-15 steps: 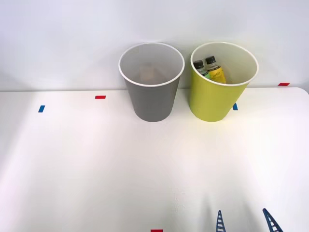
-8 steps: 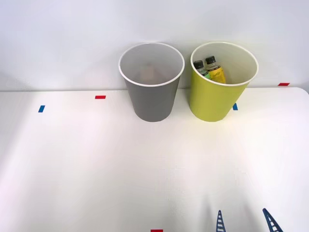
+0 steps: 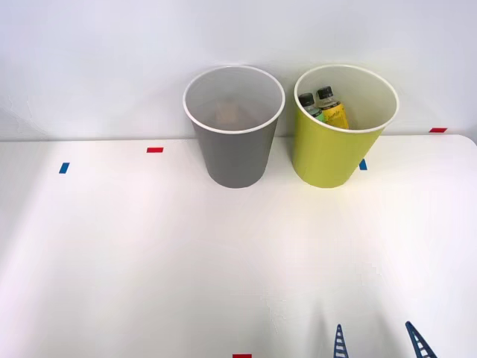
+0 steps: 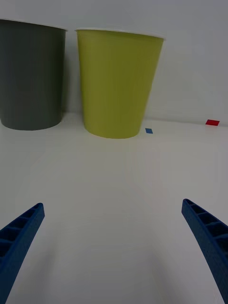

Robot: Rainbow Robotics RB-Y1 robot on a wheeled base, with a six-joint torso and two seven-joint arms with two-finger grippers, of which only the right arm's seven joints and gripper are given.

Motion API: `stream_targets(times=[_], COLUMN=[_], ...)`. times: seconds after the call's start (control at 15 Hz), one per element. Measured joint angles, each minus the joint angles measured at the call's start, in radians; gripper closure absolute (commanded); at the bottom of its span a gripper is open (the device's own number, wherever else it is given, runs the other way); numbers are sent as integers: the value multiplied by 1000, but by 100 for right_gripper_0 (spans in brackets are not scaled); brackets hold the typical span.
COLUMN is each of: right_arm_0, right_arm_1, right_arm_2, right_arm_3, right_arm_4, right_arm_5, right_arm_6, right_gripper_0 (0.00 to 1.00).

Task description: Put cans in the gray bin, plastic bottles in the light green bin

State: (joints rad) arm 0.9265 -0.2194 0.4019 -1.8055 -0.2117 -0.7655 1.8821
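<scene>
Right gripper (image 3: pixel 378 343) at bottom right of the front view, blue ribbed fingers (image 4: pixel 19 237) spread apart, holding nothing. Gray bin (image 3: pixel 235 142) and light green bin (image 3: pixel 339 149) stand upright, just beside each other, top center on the white table (image 3: pixel 149 261). Both plastic bottles (image 3: pixel 324 108) sit inside the light green bin, black caps up.

Bright, even light from above. Matte white table (image 3: pixel 149 253) carries broad soft glare near the round gray bin with white rim (image 3: pixel 235 153). Faint, short shadows sit at that bin's base and the round yellow-green bin (image 4: pixel 118 85). Both views sharp.
</scene>
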Motion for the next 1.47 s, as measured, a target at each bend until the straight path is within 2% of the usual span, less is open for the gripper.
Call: stream_targets(times=[1.47], right_arm_0=[0], right_arm_1=[0], right_arm_2=[0], right_arm_3=[0], right_arm_4=[0], right_arm_5=[0], right_arm_6=[0], right_gripper_0=[0])
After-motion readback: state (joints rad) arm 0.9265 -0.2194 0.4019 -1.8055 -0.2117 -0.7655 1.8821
